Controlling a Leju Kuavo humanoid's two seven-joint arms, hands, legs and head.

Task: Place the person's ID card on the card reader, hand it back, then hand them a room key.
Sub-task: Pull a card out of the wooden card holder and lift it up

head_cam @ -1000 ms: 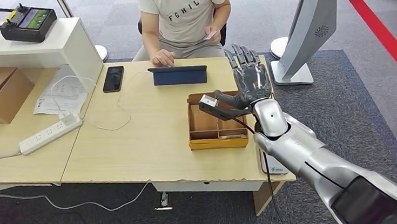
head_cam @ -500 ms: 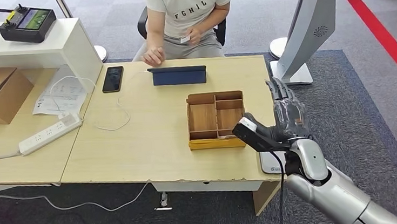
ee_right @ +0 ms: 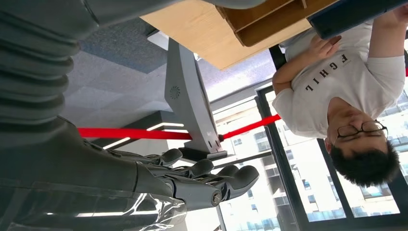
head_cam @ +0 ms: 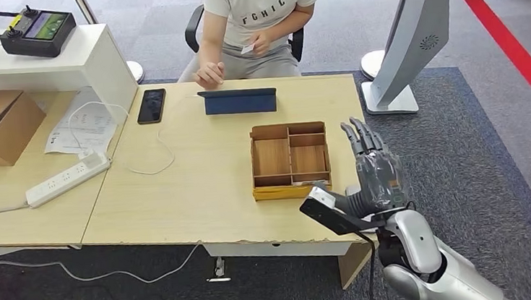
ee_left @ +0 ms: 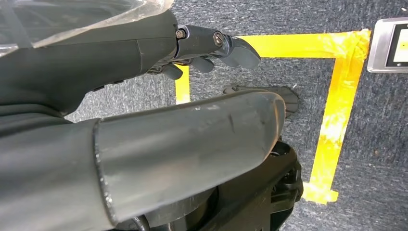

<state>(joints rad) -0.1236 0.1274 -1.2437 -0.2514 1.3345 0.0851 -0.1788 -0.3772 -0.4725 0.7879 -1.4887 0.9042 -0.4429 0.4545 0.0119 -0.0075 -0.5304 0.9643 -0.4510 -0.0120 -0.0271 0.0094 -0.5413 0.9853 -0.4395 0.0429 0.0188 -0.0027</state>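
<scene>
Right hand [head_cam: 376, 176] hovers empty, fingers spread, at the table's near right corner; the card [head_cam: 246, 49] is in the person's fingers [head_cam: 259, 43]. Reaching forward, it could clip the wooden tray [head_cam: 292, 188].

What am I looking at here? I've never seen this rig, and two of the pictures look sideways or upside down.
It is a humanoid robot with two silver arms ending in many-fingered hands. The head view looks down from the robot's own body at a wooden desk. Its right hand is raised beside the desk's near corner, fingers spread, holding nothing. On the desk sit a wooden tray with compartments, a dark blue tablet, a black phone and a white power strip. A seated person across the desk holds a small white card.

The other two pictures come from cameras at the wrists, so they are turned. The right wrist view looks past that hand at the person. The left wrist view shows the left hand hanging over grey carpet with yellow tape, holding nothing.
</scene>
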